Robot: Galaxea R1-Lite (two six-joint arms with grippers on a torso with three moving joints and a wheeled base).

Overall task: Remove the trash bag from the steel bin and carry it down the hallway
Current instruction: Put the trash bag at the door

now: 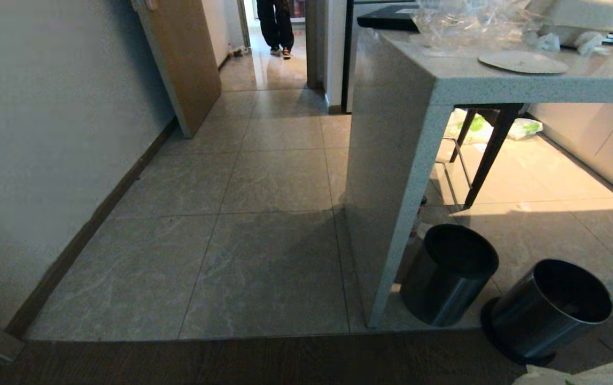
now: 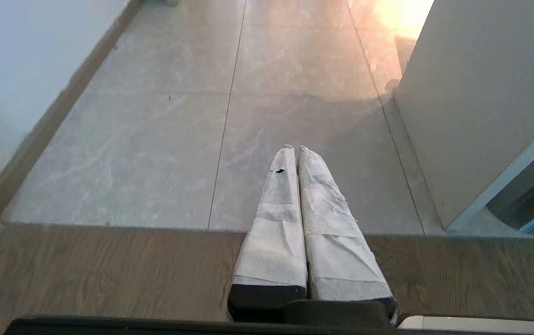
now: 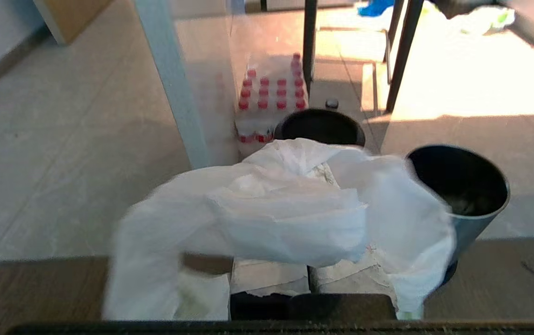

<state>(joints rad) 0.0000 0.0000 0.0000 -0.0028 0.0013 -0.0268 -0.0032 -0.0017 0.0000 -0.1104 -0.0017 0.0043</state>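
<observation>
Right gripper [image 3: 311, 274]: cloth-wrapped fingers pressed together on the trash bag [image 3: 290, 218], a thin, crinkled white plastic film draped over and around them, out of the bin. Left gripper [image 2: 298, 151]: its two padded, wrapped fingers pressed together, holding nothing, above the line where dark wood-grain flooring meets glossy tile. Steel bin [image 1: 549, 310]: round, polished metal with a dark interior, tilted on the floor at the near right; a second similar bin [image 1: 448, 275] stands just left of it beside the speckled stone-look desk [image 1: 392, 176]. A shrink-wrapped pack of red-capped bottles [image 3: 271, 97] sits under the desk. Hallway [image 1: 263, 176]: large grey marble-look tiles, a plain wall with dark baseboard on the left, and a person's legs [image 1: 276, 24] at the far end.
</observation>
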